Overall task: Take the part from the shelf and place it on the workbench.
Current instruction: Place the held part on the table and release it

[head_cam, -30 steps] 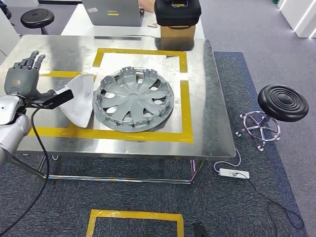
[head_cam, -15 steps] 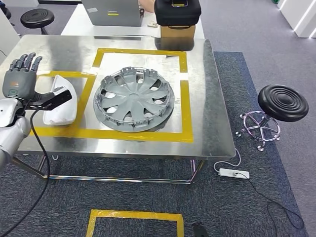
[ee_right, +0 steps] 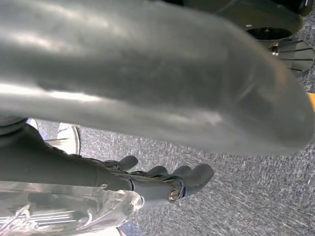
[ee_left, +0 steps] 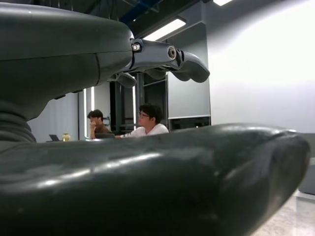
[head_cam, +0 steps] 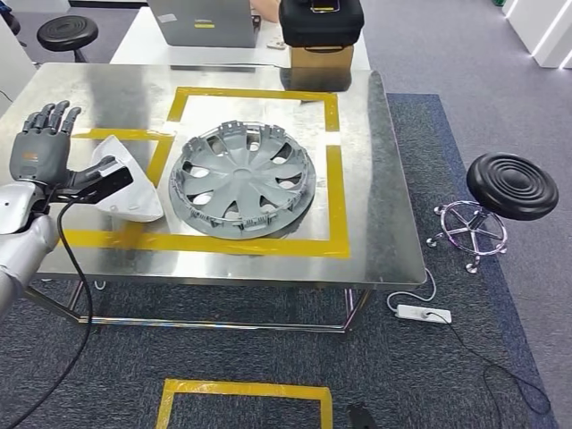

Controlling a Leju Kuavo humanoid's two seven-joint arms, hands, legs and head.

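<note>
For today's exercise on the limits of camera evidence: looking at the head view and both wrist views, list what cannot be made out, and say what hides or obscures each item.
- Head view: whether the left hand touches the white part; thumb and camera arm cover that edge.
- Head view: the laptop and black case, cut off by the top edge.
- Left wrist view: the workbench, blocked by the thumb.
- Right wrist view: what the right hand hangs beside; blurred cover overhead.

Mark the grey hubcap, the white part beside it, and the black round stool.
Grey plastic wheel hubcap [head_cam: 241, 179], head view: its centre hub.
White curved plastic part [head_cam: 131, 198], head view: its broad face right of the left hand.
Black round padded stool [head_cam: 512, 185], head view: middle of the seat.
</note>
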